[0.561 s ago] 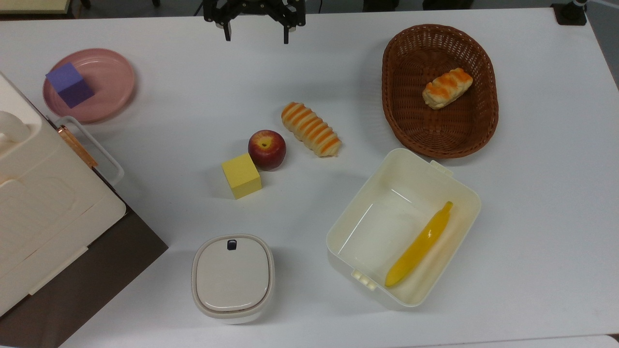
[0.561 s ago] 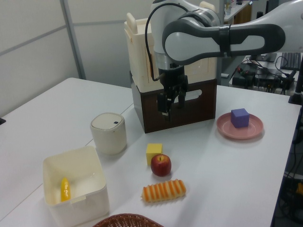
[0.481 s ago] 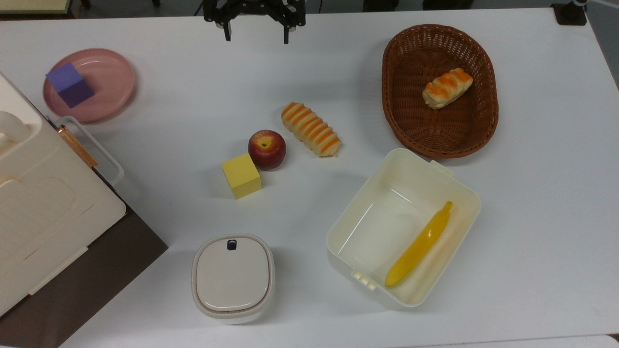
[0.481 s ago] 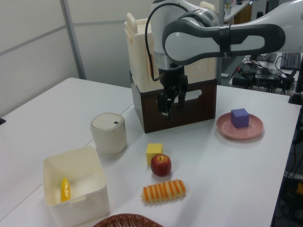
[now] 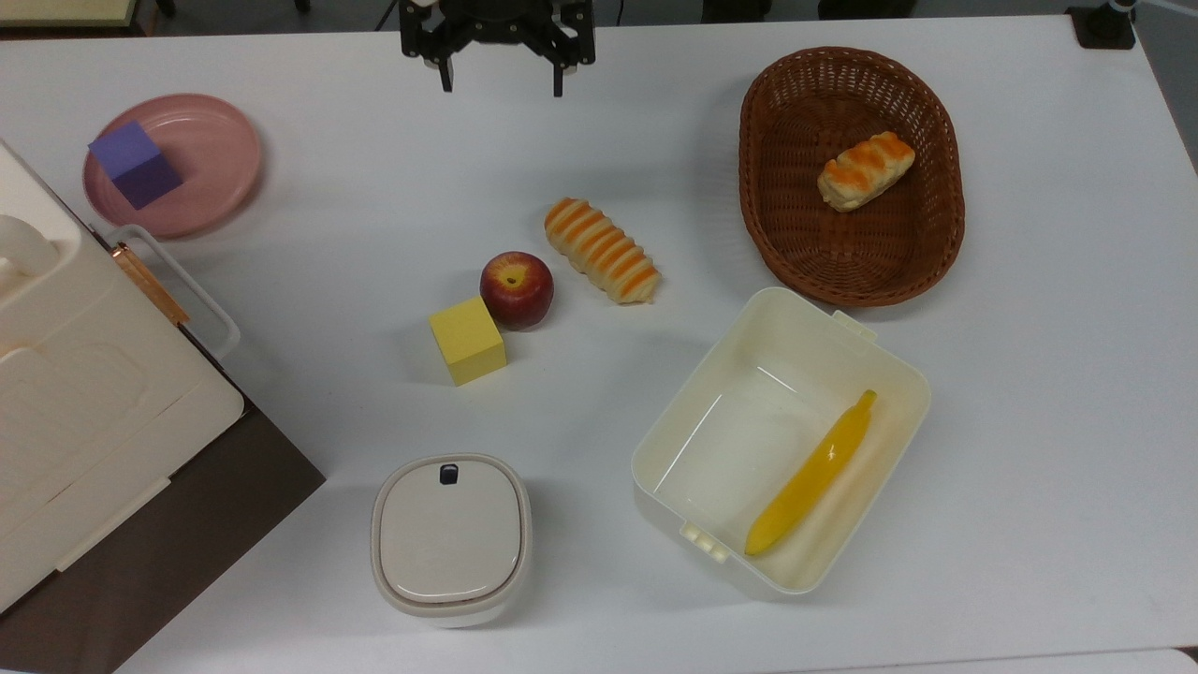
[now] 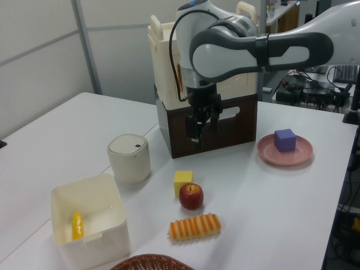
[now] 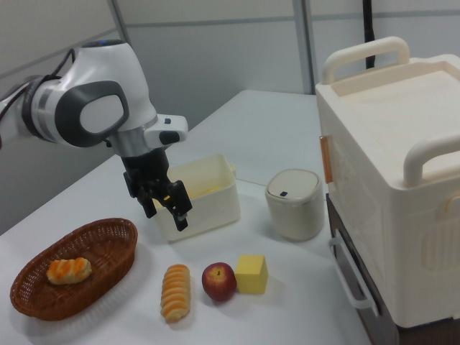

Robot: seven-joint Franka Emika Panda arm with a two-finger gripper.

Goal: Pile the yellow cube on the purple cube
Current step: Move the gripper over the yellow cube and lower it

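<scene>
One gap matters — end effector (image 5: 499, 84) hangs wide and empty at top view's upper edge | yellow cube (image 5: 467, 341) on bench, well below it, touching apple (image 5: 517, 289) | purple cube (image 5: 135, 164) on pink plate (image 5: 220, 164) — far left.

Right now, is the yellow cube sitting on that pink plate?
No, the yellow cube rests on the table beside the apple; the pink plate holds the purple cube.

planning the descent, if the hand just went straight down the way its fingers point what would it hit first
Probably bare table. In the top view the open hand hangs near the table's far edge, well short of the apple and yellow cube. Depth is uncertain, but nothing seems to lie under it.
</scene>
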